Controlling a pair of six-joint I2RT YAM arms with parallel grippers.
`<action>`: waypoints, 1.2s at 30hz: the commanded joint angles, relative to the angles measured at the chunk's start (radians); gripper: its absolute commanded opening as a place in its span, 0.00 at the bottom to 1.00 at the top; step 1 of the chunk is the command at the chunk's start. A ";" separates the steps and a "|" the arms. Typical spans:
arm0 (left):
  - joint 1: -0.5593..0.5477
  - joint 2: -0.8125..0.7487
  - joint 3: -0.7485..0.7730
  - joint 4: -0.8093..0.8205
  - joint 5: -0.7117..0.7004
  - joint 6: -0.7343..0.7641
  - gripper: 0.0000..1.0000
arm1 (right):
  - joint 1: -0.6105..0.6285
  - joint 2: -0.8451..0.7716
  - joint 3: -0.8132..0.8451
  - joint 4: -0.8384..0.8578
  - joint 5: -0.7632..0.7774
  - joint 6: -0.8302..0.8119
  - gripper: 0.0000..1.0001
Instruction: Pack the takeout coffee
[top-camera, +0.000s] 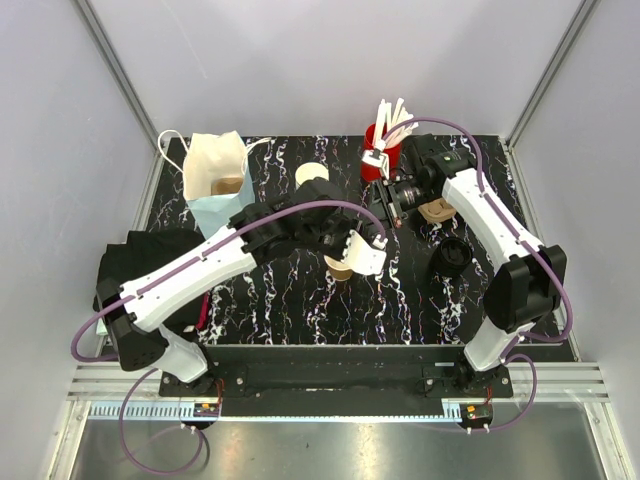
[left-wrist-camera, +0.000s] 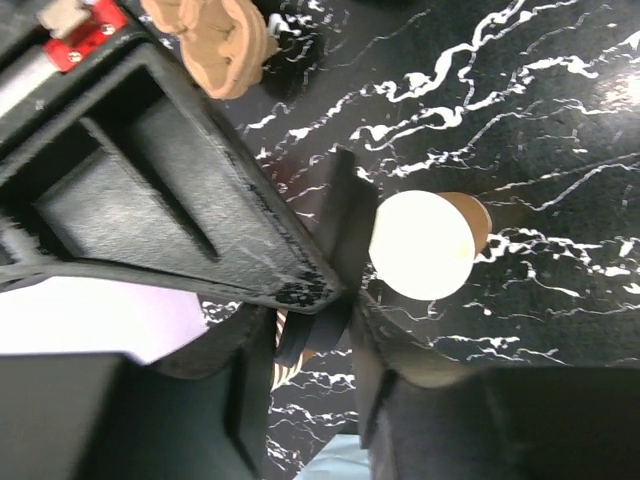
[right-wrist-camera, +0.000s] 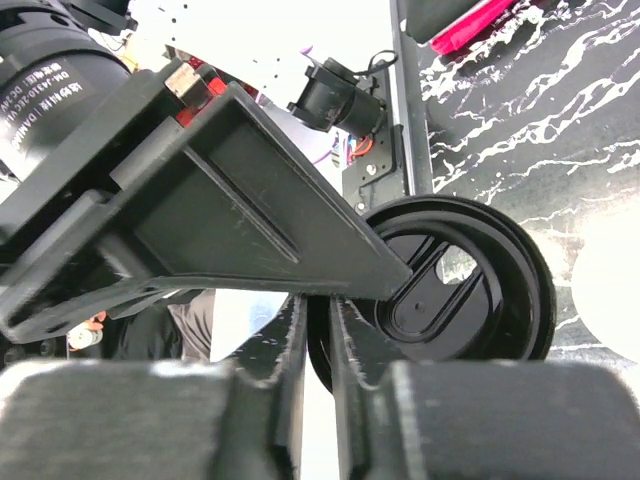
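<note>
Your takeout cup (top-camera: 338, 267) sits at the centre of the top view on the desk (top-camera: 300, 300), well below the left claw (left-wrist-camera: 358, 305), with its white mouth open to the left wrist camera. That claw stands narrow with the black lid's edge in its gap, but you cannot tell whether the pads press it. The right claw (right-wrist-camera: 318, 300) is pinched on the rim of the black lid (right-wrist-camera: 470, 290), just up and right of the cup in the top view, but well above it. Judging from that, the lid must travel down-left onto the cup's mouth. The left claw is closing on it to take it over from the right.
</note>
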 joint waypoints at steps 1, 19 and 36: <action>-0.019 0.010 -0.001 0.041 0.002 -0.052 0.24 | 0.007 -0.040 0.038 0.002 0.026 -0.006 0.23; 0.013 -0.053 -0.173 0.229 -0.003 -0.364 0.13 | -0.200 -0.145 0.235 -0.006 0.313 -0.046 0.88; 0.271 0.169 0.149 0.240 0.290 -1.056 0.14 | -0.146 -0.610 -0.207 0.263 0.630 -0.343 1.00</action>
